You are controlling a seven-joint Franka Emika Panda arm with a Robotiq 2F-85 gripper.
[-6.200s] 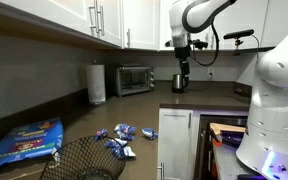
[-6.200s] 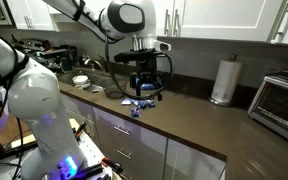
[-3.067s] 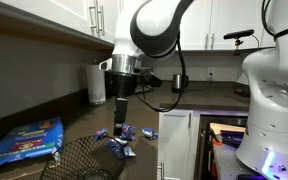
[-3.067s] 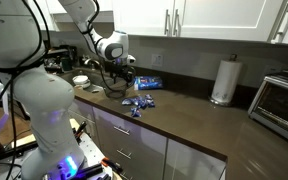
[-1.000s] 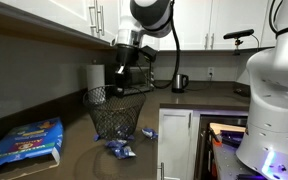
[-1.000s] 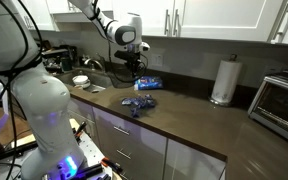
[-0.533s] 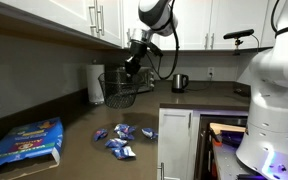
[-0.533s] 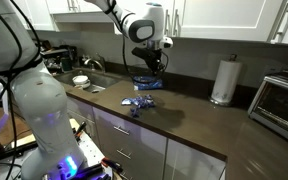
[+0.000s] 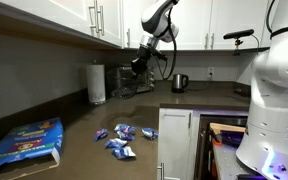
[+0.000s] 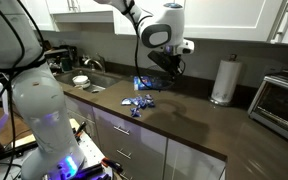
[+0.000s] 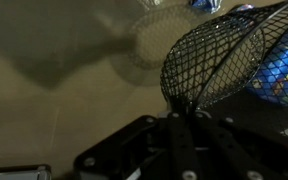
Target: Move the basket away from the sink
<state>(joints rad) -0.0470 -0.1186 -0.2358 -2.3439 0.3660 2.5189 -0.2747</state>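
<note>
The dark countertop (image 9: 84, 155) runs along the wall under white cabinets. Above it the Panda arm (image 9: 160, 18) reaches toward the far end, where the toaster oven (image 9: 144, 76) stands next to a paper towel roll (image 9: 97, 84).

The basket (image 11: 222, 48) hangs clear of the counter. In an exterior view it is a dark mesh shape (image 9: 121, 82) in front of the toaster oven, just beside the roll. In an exterior view it sits under the wrist (image 10: 174, 73), well apart from the sink (image 10: 92, 82).

In the wrist view the basket is tilted. Its long axis runs from the fingers up toward the right (which way the open mouth faces I cannot tell).

A small kettle (image 9: 179, 82) stands farther along. Loose snack packets (image 9: 117, 141) lie on the near counter.

The gripper (image 11: 184, 110) has its fingers pinched together on the wire edge of the basket.
</note>
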